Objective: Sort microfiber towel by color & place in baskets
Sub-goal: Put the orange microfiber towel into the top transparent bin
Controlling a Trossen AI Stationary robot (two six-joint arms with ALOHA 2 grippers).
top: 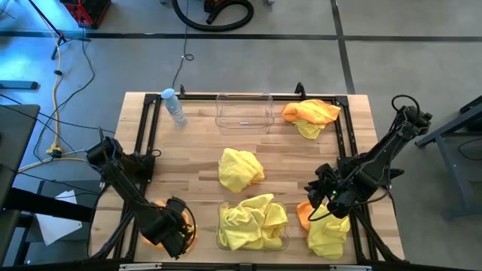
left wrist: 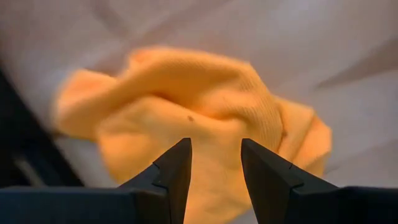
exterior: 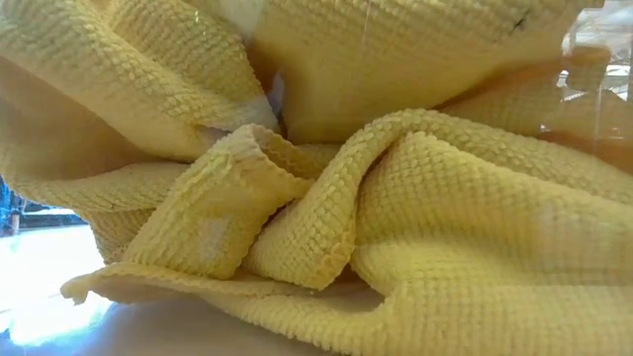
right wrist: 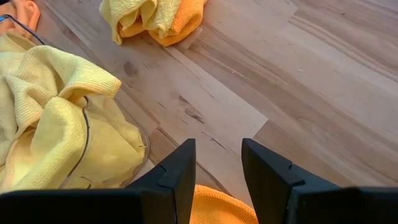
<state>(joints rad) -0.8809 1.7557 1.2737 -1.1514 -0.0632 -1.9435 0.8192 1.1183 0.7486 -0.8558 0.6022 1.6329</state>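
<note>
Orange towel (top: 186,235) mostly beneath left gripper (top: 175,232)

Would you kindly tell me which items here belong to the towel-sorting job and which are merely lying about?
Job:
- empty clear plastic basket
- clear plastic basket of yellow towels
- loose yellow microfiber towel
- orange microfiber towel under the left tool

Lying about:
- small plastic water bottle

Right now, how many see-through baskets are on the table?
2. One empty basket sits at the far edge near the bottle. The other basket at the near edge holds yellow towels.
</note>
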